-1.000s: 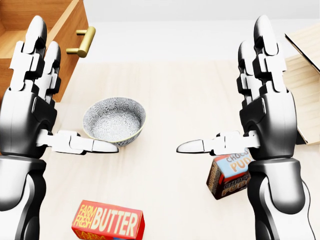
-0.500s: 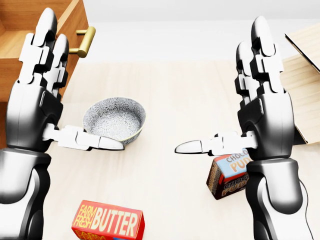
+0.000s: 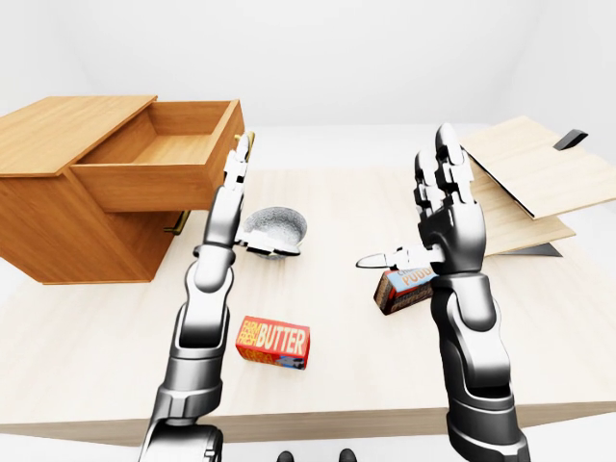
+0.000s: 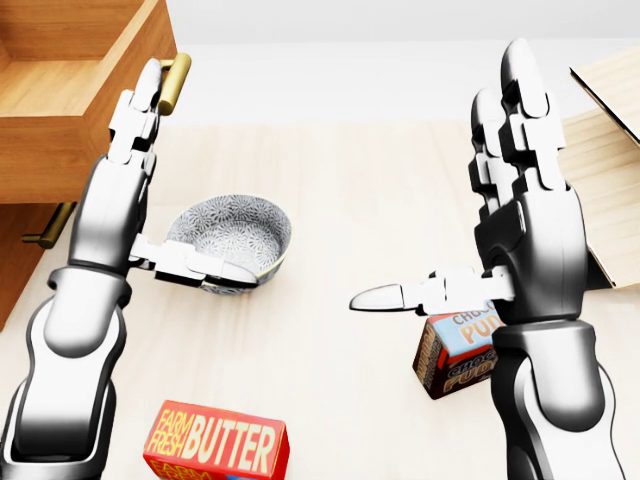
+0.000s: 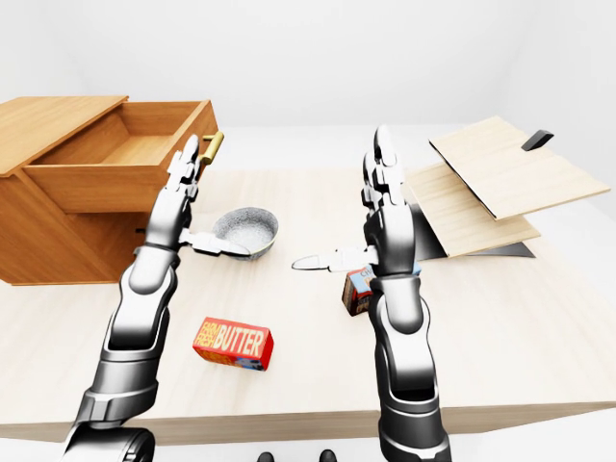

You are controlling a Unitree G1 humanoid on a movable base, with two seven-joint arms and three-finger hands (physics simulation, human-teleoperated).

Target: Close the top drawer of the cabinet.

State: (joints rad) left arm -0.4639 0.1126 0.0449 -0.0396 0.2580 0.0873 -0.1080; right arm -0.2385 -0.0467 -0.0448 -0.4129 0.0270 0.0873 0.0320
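Reaching up-left in the head view, left hand (image 4: 128, 190), fingers spread and empty, sits just beside the open top drawer (image 3: 159, 159) front near its brass handle (image 4: 175, 80); right hand (image 4: 520, 190) well apart.

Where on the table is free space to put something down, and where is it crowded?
Free: the table between the bowl and the right hand, and the wide strip right of the butter box. Crowded: around the open top drawer, where the left hand, handle and bowl stand close; also the pudding box under the right hand.
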